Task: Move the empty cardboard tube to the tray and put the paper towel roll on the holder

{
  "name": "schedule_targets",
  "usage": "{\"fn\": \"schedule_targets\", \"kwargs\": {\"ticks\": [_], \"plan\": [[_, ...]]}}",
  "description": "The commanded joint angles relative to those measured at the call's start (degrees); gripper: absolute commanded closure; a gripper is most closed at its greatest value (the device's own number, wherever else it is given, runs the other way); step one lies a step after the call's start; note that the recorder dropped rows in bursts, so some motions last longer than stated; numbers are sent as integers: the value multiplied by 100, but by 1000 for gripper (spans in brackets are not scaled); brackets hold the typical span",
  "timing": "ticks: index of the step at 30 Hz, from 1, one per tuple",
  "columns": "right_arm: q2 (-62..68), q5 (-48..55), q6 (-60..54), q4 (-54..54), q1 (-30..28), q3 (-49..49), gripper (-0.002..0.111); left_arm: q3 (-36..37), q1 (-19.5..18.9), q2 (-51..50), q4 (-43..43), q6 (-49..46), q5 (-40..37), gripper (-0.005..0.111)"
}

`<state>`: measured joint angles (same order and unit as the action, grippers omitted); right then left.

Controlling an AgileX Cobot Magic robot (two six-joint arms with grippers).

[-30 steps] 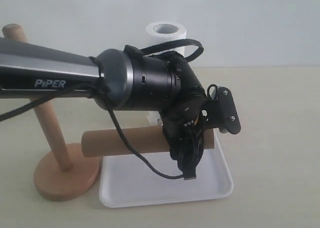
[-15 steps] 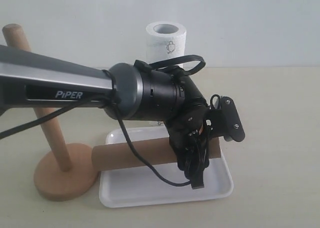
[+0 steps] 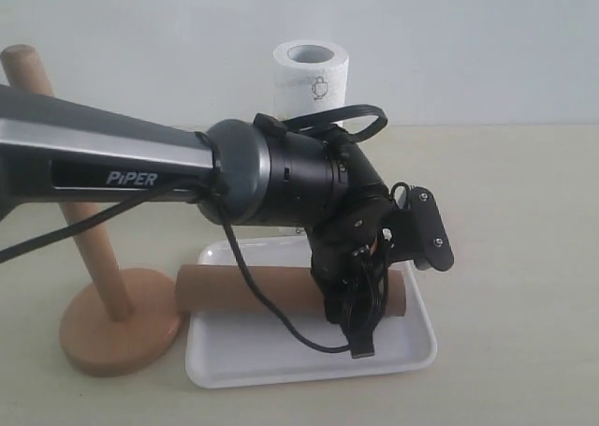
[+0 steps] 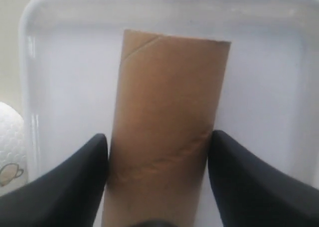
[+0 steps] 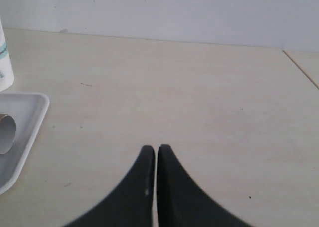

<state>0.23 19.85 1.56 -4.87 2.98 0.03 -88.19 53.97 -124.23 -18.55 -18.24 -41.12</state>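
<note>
The brown cardboard tube [image 3: 234,288] lies level along the white tray [image 3: 281,362], low in it or just above its floor. My left gripper [image 3: 360,290] is shut on the tube near its right end. In the left wrist view its black fingers [image 4: 75,177] press both sides of the tube [image 4: 167,102] over the tray [image 4: 65,47]. The paper towel roll [image 3: 311,78] stands upright behind the arm. The wooden holder [image 3: 94,248] stands at the left with a bare pole. My right gripper [image 5: 157,148] is shut and empty above the table, right of the tray [image 5: 30,122].
The left arm's black wrist and loose cable [image 3: 281,318] hang over the tray's middle. The holder's round base [image 3: 117,334] sits close to the tray's left edge. A table edge [image 5: 301,70] shows at the far right of the right wrist view.
The left gripper has carried the tube down and a little to the right, from above the tray's back edge to low over the tray. The right gripper has not moved.
</note>
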Motion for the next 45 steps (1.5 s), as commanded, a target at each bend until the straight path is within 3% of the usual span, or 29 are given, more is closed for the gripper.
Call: {"fn": "schedule_targets", "kwargs": {"ticks": [1,7,30,41,45], "plan": [[-23,-73,-27,5,-15,-3,107,-168,-12,371,-72,22,-734,66],[-23,-73,-27,5,-15,-3,107,-348,-12,638,140,11,-236,60],[-23,-73,-27,5,-15,-3,107,-385,-12,95,286,11,-342,45],[-23,-73,-27,5,-15,-3,107,-1002,44,504,115,62,-818,55],[-23,-73,-27,5,-15,-3,107,-1285,213,835,127,128,-819,73]]}}
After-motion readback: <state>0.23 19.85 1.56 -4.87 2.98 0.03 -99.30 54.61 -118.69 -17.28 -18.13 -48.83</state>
